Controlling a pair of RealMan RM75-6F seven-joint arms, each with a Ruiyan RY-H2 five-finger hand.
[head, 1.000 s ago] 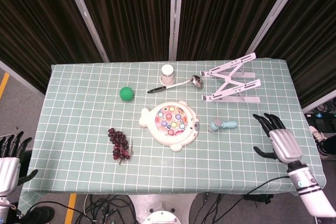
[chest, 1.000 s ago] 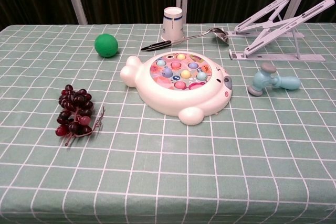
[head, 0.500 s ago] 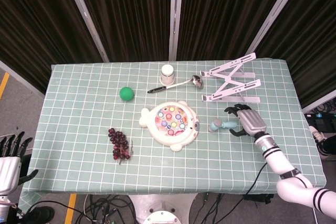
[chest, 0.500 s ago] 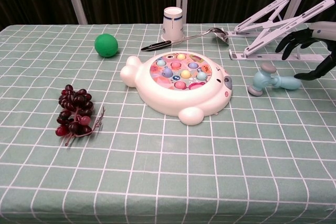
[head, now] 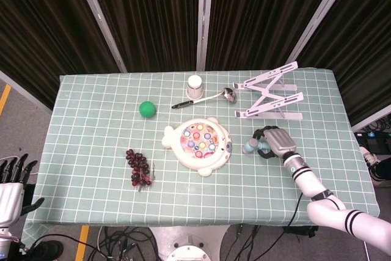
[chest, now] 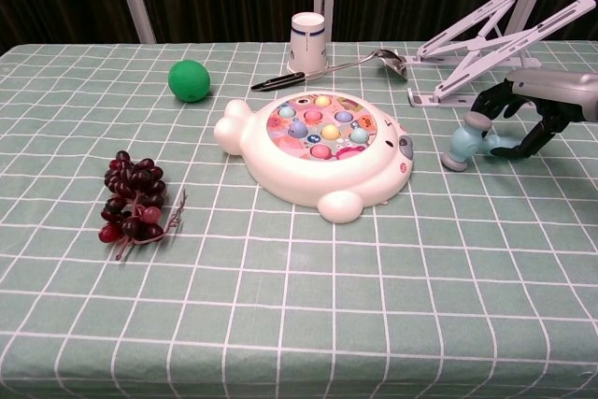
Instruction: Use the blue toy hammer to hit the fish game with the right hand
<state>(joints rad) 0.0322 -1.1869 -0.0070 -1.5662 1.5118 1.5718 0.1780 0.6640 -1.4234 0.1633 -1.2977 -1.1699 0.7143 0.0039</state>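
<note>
The blue toy hammer lies on the green checked cloth just right of the white fish game. My right hand covers its handle, so only the hammer's head shows from above. In the chest view the right hand curls its dark fingers over the handle of the hammer, thumb against the near side, and the hammer rests on the table. The fish game sits at centre with coloured fish on top. My left hand hangs off the table's left front corner, fingers spread, holding nothing.
A white folding stand lies behind the right hand. A ladle and a paper cup stand behind the fish game. A green ball and a bunch of dark grapes are on the left.
My right hand came in from the table's right edge to the hammer and its fingers have curled around the handle. The hammer has not moved. The left hand stays put.
</note>
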